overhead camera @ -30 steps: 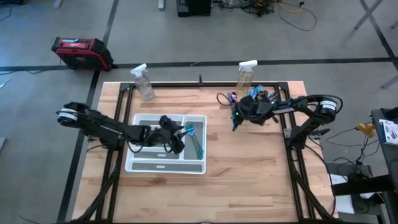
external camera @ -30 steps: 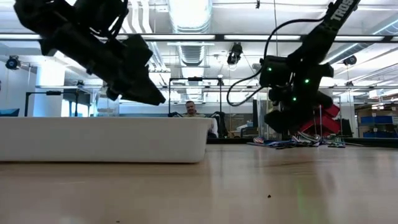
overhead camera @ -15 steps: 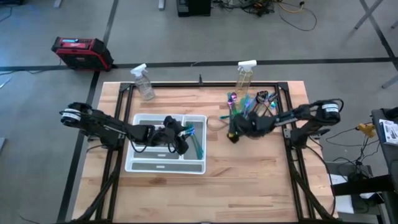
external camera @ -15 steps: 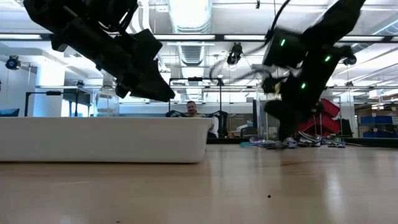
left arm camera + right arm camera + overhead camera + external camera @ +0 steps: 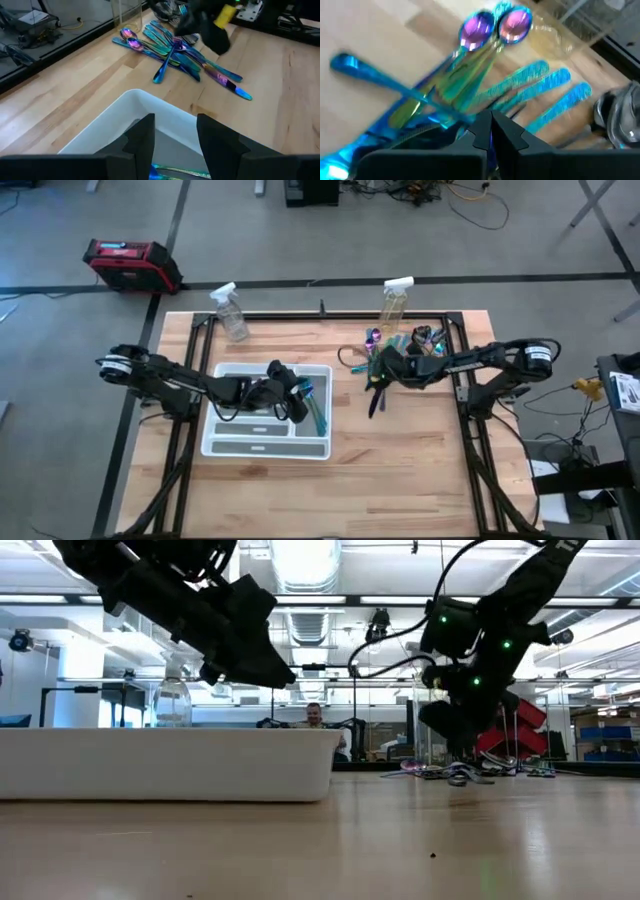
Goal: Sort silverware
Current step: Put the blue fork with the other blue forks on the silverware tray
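Beside the silverware pile [image 5: 400,340], the right gripper [image 5: 376,392] is shut, empty; opening to grasp a utensil comes next. Over the tray, the left gripper [image 5: 298,395] hangs spread, empty.

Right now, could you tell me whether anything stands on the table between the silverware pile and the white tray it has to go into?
Nothing visible does. Bare wood lies between the silverware pile and the white tray. The right gripper, shut, sits at the pile's near edge; the left gripper is open over the tray.
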`<state>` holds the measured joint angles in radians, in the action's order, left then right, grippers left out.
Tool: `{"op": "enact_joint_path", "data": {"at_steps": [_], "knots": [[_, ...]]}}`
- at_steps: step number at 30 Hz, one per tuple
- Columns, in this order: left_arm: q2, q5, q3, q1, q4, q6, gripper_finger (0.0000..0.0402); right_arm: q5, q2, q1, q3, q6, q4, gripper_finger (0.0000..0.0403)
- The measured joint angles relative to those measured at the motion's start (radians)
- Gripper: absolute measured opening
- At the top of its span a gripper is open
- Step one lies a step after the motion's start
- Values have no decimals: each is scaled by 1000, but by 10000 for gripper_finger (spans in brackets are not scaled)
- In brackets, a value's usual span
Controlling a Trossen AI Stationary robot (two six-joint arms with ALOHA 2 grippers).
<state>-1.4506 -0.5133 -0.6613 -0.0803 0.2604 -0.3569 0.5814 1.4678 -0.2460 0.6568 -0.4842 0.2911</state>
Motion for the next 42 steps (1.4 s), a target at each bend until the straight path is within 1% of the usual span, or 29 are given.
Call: {"op": "enact_joint_path", "data": {"at_steps": [3,5,8,10,11,14,16,18,20,26,31,34,39,42], "knots": [[-2,0,5,1,-14,0,132,-81,-19,-6,10,105,-20,22],[-5,0,8,0,-23,1,132,-148,-21,-18,14,169,-12,44],[-5,0,15,1,-23,7,132,-249,-4,-59,31,243,-3,92],[-10,0,13,3,-18,8,133,-332,12,-94,38,321,-13,127],[-10,0,12,3,-16,8,132,-354,20,-108,39,350,-12,143],[-8,3,12,4,-17,8,132,-365,32,-149,57,403,-16,181],[-9,4,9,4,-17,8,132,-388,33,-177,59,444,0,194],[-8,8,9,4,-25,8,132,-428,43,-203,58,474,21,198],[-5,7,8,4,-23,8,132,-459,44,-229,58,501,45,197],[-9,7,5,5,-17,5,133,-466,41,-273,58,493,91,176],[-13,7,8,5,-21,0,133,-584,38,-263,59,475,149,143],[-14,7,8,5,-20,0,133,-630,36,-251,59,473,161,118],[-15,7,8,5,-18,0,133,-737,30,-221,59,520,172,76],[-15,8,8,5,-18,0,132,-753,29,-203,59,548,175,54]]}}
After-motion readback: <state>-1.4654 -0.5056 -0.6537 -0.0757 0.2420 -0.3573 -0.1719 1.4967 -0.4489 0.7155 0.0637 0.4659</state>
